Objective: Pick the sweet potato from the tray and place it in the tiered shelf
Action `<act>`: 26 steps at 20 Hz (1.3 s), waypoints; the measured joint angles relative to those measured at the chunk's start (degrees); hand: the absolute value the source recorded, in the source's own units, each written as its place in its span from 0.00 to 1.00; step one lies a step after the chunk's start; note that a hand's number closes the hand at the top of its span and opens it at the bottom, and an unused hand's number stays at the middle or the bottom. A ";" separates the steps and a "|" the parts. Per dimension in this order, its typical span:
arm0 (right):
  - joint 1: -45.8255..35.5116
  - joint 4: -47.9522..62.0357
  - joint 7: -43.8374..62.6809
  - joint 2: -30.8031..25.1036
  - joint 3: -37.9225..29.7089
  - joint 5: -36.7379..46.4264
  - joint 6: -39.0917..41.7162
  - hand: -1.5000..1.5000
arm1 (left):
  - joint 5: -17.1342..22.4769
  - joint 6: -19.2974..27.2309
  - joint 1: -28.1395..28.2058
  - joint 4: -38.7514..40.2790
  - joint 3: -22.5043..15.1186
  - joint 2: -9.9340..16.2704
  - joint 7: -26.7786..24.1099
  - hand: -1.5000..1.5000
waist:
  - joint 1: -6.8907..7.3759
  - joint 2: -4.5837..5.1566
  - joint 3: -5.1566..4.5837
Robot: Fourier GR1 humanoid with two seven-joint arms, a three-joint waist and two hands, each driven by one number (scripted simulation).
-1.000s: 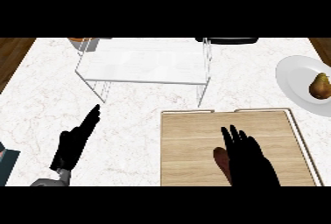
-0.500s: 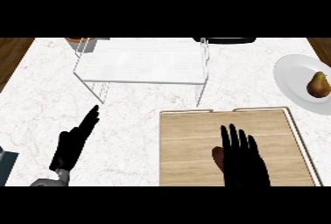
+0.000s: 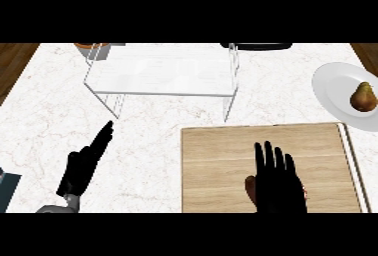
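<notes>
- Pale wood: the tray (image 3: pixel 221 165) lies on the near right of the marble counter (image 3: pixel 148 130), its far edge just near of the shelf's legs.
- The right hand (image 3: pixel 277 187) is over the near part of the tray, palm down, fingers straight and spread, pointing away; it grasps nothing.
- A reddish-brown sliver of the sweet potato (image 3: pixel 249 187) peeks out at that hand's left edge, still on the tray; the hand covers the rest, and I can't tell whether they touch.
- The left hand (image 3: pixel 85 165) rests on the near left of the counter, well apart from the tray, fingers straight and together, pointing far and slightly right, released.
- The clear panel shelf (image 3: pixel 162 75) stands at the far middle of the counter, with nothing on its top tier.
- A white plate (image 3: pixel 332 90) sits at the far right with a brown pear (image 3: pixel 362 97) standing on it.
- Something orange (image 3: pixel 92 46) and something dark (image 3: pixel 255 46) show at the far edge, too cut off to name.
</notes>
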 measured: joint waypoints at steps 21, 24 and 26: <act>-0.75 9.61 -9.16 4.55 -4.41 5.12 -2.25 1.00 | -2.80 -2.30 -0.15 0.26 3.14 -2.14 -0.04 0.50 | 0.15 -0.45 -0.45; -1.02 9.84 -9.55 4.59 -4.04 6.45 -3.29 1.00 | -3.24 -2.48 -0.15 -0.41 2.94 -2.89 1.26 0.50 | 0.09 -0.48 -0.54; -0.96 8.91 -9.43 4.19 -3.76 7.66 -3.70 1.00 | -3.17 -2.82 -0.96 0.27 3.75 -2.83 1.40 0.50 | 0.03 -0.42 -0.49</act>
